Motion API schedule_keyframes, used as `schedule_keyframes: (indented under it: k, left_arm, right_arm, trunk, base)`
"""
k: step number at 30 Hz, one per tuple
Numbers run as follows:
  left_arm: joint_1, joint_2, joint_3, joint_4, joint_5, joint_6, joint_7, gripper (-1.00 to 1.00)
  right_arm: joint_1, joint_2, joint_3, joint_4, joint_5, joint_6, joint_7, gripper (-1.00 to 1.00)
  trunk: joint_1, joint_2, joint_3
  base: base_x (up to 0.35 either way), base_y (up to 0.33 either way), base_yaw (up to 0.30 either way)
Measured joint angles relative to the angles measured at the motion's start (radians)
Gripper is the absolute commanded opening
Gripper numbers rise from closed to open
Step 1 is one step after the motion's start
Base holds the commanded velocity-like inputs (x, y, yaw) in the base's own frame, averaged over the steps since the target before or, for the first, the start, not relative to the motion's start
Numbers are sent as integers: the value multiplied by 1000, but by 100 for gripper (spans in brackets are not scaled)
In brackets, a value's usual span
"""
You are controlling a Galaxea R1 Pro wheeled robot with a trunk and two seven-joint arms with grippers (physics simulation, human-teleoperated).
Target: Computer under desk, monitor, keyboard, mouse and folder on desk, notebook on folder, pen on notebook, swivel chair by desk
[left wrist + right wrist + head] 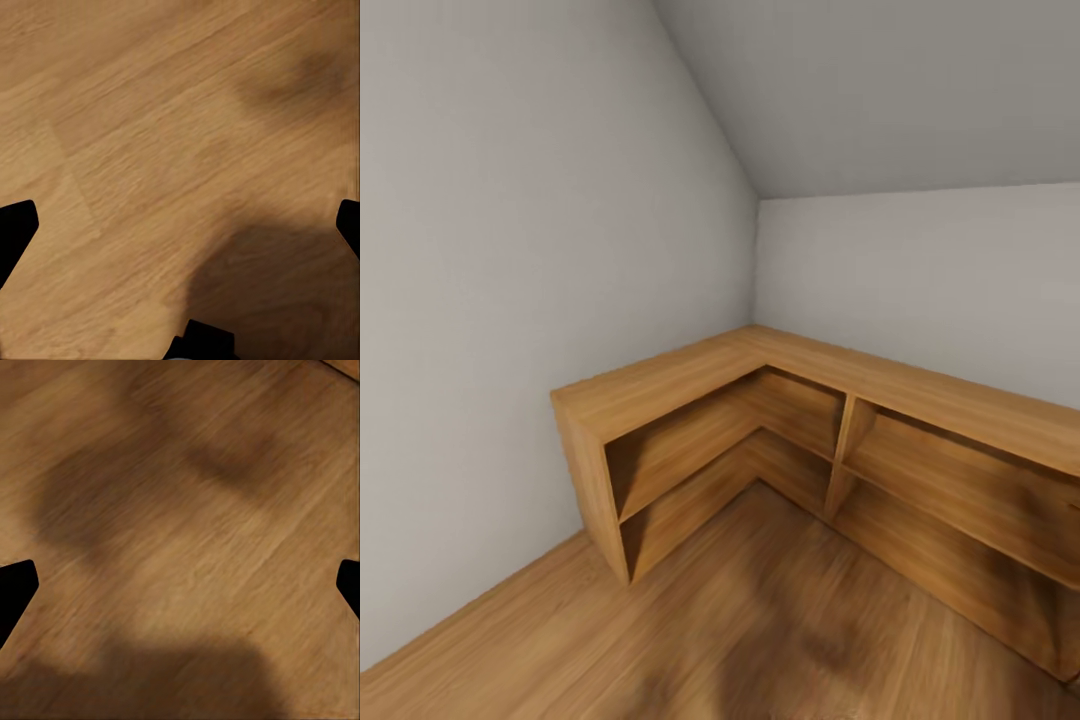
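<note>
In the head view a plain pale grey wall (470,300) takes up the left side, meeting a light wooden plank floor (760,640) below. Against that wall stands a low L-shaped wooden shelf unit (690,385) with open compartments, its short arm ending nearest the camera and its long arm running off to the right along a second grey wall (920,280); a sloped grey ceiling (880,90) comes down above the corner where the two arms of the shelf unit meet. The compartments hold nothing visible, and none of the desk things can be placed from here. The left gripper (180,225) hangs over the floor with its dark fingertips (15,225) spread wide apart and holding nothing. The right gripper (180,585) likewise hangs over shadowed floor, fingertips (15,585) wide apart with nothing between them.
</note>
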Motion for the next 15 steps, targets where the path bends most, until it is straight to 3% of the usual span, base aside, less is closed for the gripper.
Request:
schedule_keyframes:
  k: [15]
  left_arm:
    - [0,0,1,0,1,-2,1,100]
  right_arm:
    - [0,-1,1,-3,3,29,-1,100]
  trunk:
    - [0,0,0]
  base:
    - [0,0,-300]
